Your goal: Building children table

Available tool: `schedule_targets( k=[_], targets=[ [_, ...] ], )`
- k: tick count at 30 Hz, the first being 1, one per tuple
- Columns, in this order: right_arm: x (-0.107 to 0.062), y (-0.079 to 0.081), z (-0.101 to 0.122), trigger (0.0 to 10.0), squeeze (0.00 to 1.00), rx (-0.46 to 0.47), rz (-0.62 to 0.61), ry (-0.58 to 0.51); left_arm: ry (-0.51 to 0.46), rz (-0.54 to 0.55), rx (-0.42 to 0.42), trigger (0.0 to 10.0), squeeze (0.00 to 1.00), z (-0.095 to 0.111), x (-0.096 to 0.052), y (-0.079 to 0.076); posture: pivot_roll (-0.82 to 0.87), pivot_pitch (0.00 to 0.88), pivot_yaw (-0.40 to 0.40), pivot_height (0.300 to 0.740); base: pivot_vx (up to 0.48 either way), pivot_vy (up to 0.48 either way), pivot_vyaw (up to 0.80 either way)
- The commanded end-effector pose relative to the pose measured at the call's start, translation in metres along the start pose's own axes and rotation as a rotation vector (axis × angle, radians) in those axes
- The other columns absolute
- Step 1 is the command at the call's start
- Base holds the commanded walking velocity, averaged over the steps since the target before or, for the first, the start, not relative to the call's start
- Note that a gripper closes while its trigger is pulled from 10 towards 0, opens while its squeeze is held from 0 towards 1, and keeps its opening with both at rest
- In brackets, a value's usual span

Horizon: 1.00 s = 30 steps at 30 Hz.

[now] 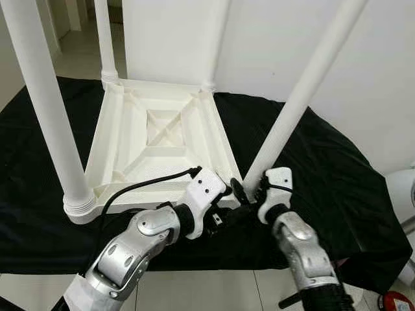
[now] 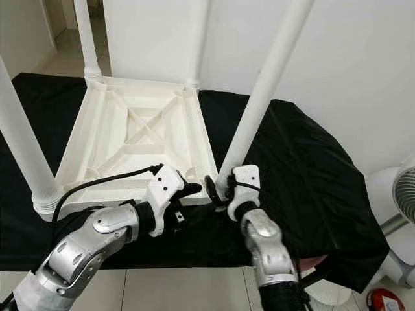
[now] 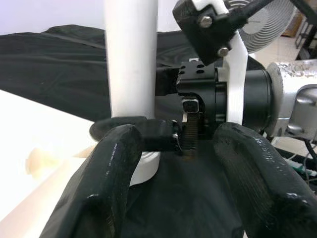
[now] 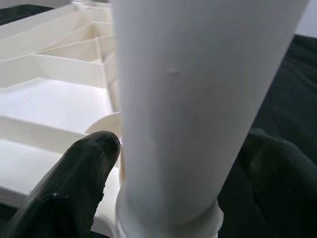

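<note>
The white children's table [image 1: 159, 139] lies upside down on a black cloth [image 1: 337, 175], its ribbed underside facing up, and the leg we are working on [image 1: 292, 110] rises from the near corner on our right side. Our right gripper [image 2: 222, 186] has its two black fingers [image 4: 69, 183] on either side of that leg just above the collar, open with gaps beside it as the right wrist view shows, so we read it as not yet clamped on the leg. Our left gripper [image 1: 224, 206] sits just beside it at the same corner, fingers [image 3: 104, 173] spread apart and holding nothing, with the leg's base and the right wrist visible between them. We judge the step to be seating or twisting this last leg into its socket. To do it well, we should keep the leg straight up from the corner so it does not bind, turn it in short strokes with the right gripper and regrip low near the collar, while the left gripper presses down on the table frame to stop it sliding on the cloth. Counting, we see one tabletop, four legs all standing in their corners, one cloth, and a white fan [image 2: 405, 194] off to the right.
</note>
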State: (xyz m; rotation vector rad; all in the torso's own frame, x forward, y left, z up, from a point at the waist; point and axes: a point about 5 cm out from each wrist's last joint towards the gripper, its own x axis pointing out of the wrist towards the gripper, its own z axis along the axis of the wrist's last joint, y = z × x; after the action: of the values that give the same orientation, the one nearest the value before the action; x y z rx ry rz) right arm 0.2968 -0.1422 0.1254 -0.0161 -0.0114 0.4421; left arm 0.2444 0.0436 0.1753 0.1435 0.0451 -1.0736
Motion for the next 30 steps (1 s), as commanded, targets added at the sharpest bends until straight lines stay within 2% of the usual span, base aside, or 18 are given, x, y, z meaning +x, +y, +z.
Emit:
schedule_targets(
  k=[1,2,4,6,8,9,18,19,20,21,22,23,24,30],
  targets=[
    [0.000,-0.003,0.001,10.0,0.00,-0.006,0.021,-0.010,0.006,-0.032,0.007,10.0,0.00,0.000,0.002,-0.002,0.01,0.000,-0.132,0.740,0.000,0.000,0.00],
    [0.000,-0.005,0.002,10.0,0.00,-0.022,0.065,-0.014,0.006,-0.033,0.008,10.0,0.00,0.000,0.002,-0.002,0.01,0.000,-0.127,0.740,0.000,0.000,0.00],
    [0.000,-0.005,0.002,10.0,0.00,-0.022,0.065,-0.014,0.006,-0.033,0.008,10.0,0.00,0.000,0.002,-0.002,0.01,0.000,-0.127,0.740,0.000,0.000,0.00],
    [0.005,-0.008,0.004,10.0,0.00,-0.050,0.173,-0.021,0.005,-0.035,0.010,10.0,0.00,0.001,0.003,-0.001,0.01,0.000,-0.120,0.740,0.000,0.000,0.00],
    [0.007,-0.009,0.005,10.0,0.00,-0.062,0.208,-0.021,0.004,-0.035,0.011,10.0,0.00,0.002,0.003,-0.001,0.01,0.000,-0.120,0.740,0.000,0.000,0.00],
    [0.013,-0.011,0.005,10.0,0.00,-0.082,0.251,-0.007,0.003,-0.033,0.012,10.0,0.00,0.002,0.003,0.001,0.02,0.000,-0.118,0.740,0.000,0.000,0.00],
    [0.026,-0.013,0.003,10.0,0.00,-0.091,0.300,0.022,0.002,-0.027,0.016,10.0,0.00,0.003,0.003,0.002,0.02,0.000,-0.120,0.740,0.000,0.000,0.00],
    [0.028,-0.013,0.001,8.3,0.00,-0.091,0.312,0.034,0.002,-0.025,0.016,10.0,0.00,0.004,0.002,0.002,0.03,0.000,-0.124,0.740,0.000,0.000,0.00],
    [0.028,-0.013,0.001,8.3,0.00,-0.091,0.312,0.034,0.002,-0.025,0.016,10.0,0.00,0.004,0.002,0.002,0.03,0.000,-0.124,0.740,0.000,0.000,0.00],
    [0.028,-0.013,-0.001,4.9,0.00,-0.091,0.321,0.041,0.001,-0.023,0.016,10.0,0.00,0.004,0.002,0.002,0.03,0.000,-0.124,0.740,0.000,0.000,0.00],
    [0.028,-0.013,-0.001,4.9,0.00,-0.091,0.321,0.041,0.001,-0.023,0.016,10.0,0.00,0.004,0.002,0.002,0.03,0.000,-0.124,0.740,0.000,0.000,0.00],
    [0.028,-0.013,-0.003,1.3,0.00,-0.083,0.327,0.050,0.002,-0.019,0.015,10.0,0.00,0.004,0.002,0.002,0.03,0.000,-0.124,0.740,0.000,0.000,0.00],
    [0.027,-0.014,-0.006,0.0,0.00,-0.078,0.336,0.054,0.001,-0.017,0.012,10.0,0.00,0.004,0.001,0.002,0.03,0.000,-0.127,0.740,0.000,0.000,0.00],
    [0.022,-0.016,-0.013,0.0,0.00,-0.040,0.362,0.055,0.001,-0.020,0.007,10.0,0.00,0.004,0.001,0.000,0.03,0.000,-0.124,0.740,0.000,0.000,0.00]
  ],
)
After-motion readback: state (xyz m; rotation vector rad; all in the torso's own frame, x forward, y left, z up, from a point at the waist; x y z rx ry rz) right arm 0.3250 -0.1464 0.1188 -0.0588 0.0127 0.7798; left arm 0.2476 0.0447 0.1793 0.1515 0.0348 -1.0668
